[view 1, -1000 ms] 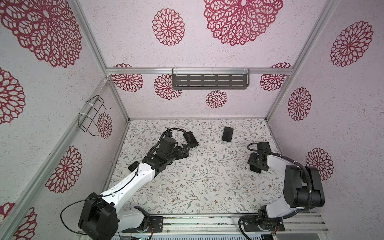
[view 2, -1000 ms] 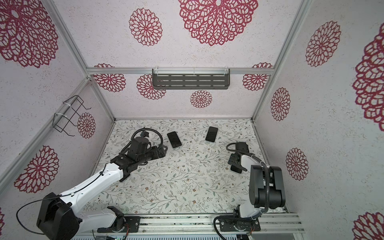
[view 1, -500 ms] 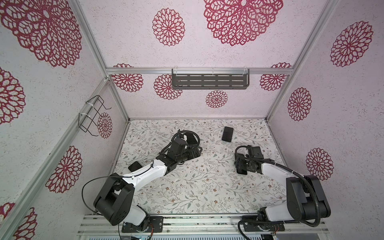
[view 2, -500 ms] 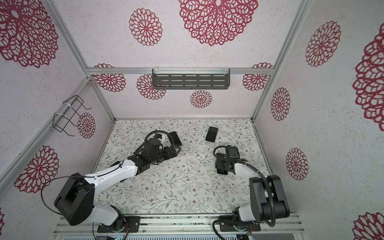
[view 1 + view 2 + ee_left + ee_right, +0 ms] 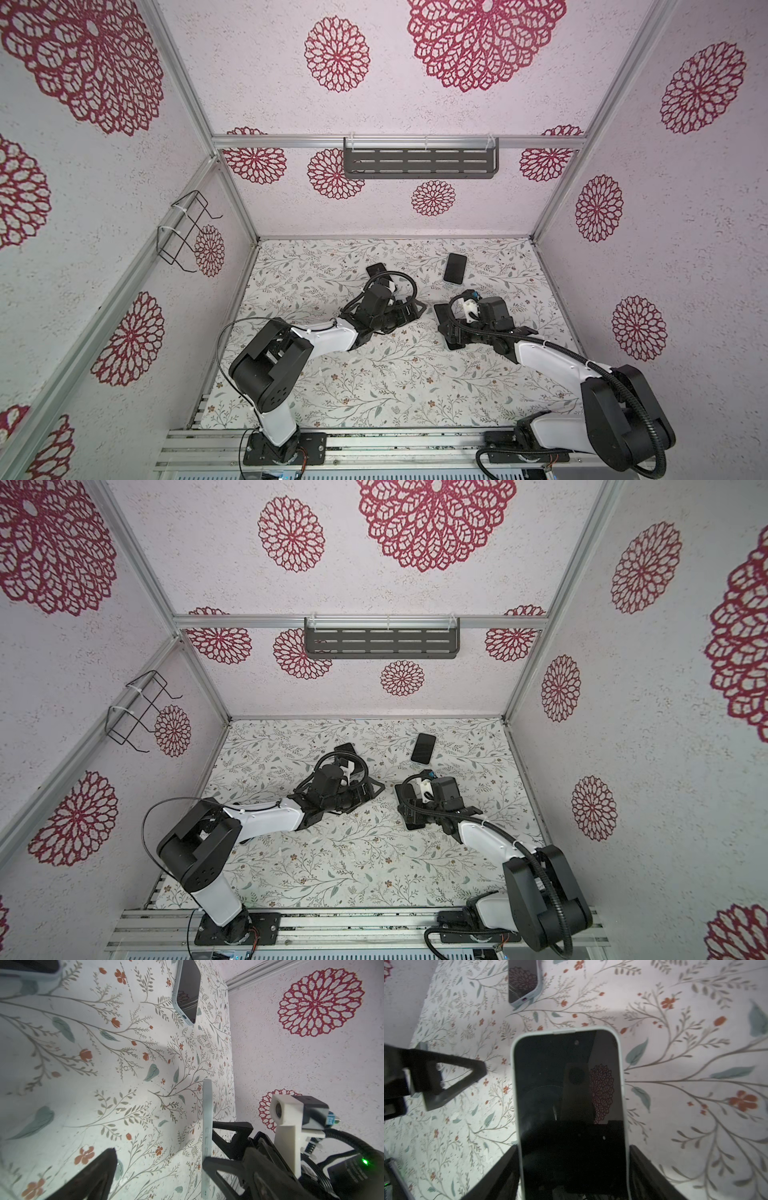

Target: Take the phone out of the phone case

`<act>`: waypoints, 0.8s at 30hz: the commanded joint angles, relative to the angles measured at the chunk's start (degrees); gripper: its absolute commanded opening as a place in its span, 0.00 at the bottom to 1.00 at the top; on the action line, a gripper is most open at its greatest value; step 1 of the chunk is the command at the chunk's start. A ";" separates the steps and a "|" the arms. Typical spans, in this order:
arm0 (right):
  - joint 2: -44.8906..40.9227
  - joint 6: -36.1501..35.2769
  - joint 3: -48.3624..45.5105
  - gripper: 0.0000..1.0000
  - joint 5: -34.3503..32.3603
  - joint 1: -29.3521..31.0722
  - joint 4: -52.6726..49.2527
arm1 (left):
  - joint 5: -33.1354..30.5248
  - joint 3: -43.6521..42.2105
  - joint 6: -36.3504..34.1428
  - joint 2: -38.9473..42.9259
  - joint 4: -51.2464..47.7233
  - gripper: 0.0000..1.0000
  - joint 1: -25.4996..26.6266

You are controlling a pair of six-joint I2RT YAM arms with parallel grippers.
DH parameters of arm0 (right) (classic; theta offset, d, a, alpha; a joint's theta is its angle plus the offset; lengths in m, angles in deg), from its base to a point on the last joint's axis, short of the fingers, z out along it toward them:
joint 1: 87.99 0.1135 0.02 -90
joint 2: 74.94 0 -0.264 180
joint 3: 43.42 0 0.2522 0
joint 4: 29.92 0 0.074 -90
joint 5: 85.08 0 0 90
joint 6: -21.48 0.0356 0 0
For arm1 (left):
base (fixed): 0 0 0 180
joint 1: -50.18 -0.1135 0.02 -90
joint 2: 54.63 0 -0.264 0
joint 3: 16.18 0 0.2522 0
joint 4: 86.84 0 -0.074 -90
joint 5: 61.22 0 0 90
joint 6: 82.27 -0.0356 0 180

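Note:
My right gripper [image 5: 573, 1153] is shut across the width of a black-screened phone [image 5: 569, 1088] in a pale blue phone case [image 5: 619, 1047]. It holds the phone just above the floral table, near the middle in both top views [image 5: 445, 328] [image 5: 405, 806]. My left gripper [image 5: 411, 316] stands wide open and empty just left of that phone, apart from it. One of its fingers [image 5: 97, 1174] shows in the left wrist view, where the held phone [image 5: 207, 1126] appears edge-on. Another of its fingers [image 5: 452, 1076] shows in the right wrist view.
A second cased phone [image 5: 455, 268] lies flat toward the back right. A third one [image 5: 376, 269] lies behind the left arm. A grey shelf [image 5: 419, 163] hangs on the back wall and a wire rack [image 5: 183, 232] on the left wall.
Both arms have swung toward the middle of the table. The left gripper came rightward away from the back-left phone. The right gripper carried its phone leftward.

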 commanded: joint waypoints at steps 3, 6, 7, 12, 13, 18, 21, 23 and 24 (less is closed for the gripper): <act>-1.99 -1.80 1.82 0.33 4.86 1.40 4.42 | 3.26 1.84 1.87 -2.52 5.69 0.95 0.60; -2.03 -2.32 1.97 0.33 5.62 2.42 4.56 | 4.65 2.02 2.46 -3.95 7.89 0.87 0.67; -2.12 -2.46 2.04 0.33 5.79 2.71 4.59 | 4.94 2.19 2.64 -4.35 8.22 0.84 0.69; -1.93 -2.73 2.39 0.32 5.76 3.40 4.27 | 5.92 2.81 3.13 -5.63 9.72 0.71 0.94; -1.86 -2.73 2.35 0.32 5.91 3.45 4.30 | 5.99 3.13 3.04 -5.80 9.57 0.68 1.03; -2.35 -2.88 2.49 0.32 5.45 3.82 4.17 | 6.31 3.30 3.21 -6.36 9.49 0.47 1.23; -2.10 -2.82 2.63 0.32 5.62 3.86 4.07 | 6.47 3.34 3.27 -6.42 9.72 0.42 1.47; -2.11 -2.84 2.74 0.32 5.67 3.89 4.17 | 6.65 3.52 3.21 -6.57 9.71 0.38 1.67; -2.06 -2.79 2.75 0.32 5.63 3.90 4.17 | 6.71 3.58 3.22 -6.66 9.68 0.36 1.87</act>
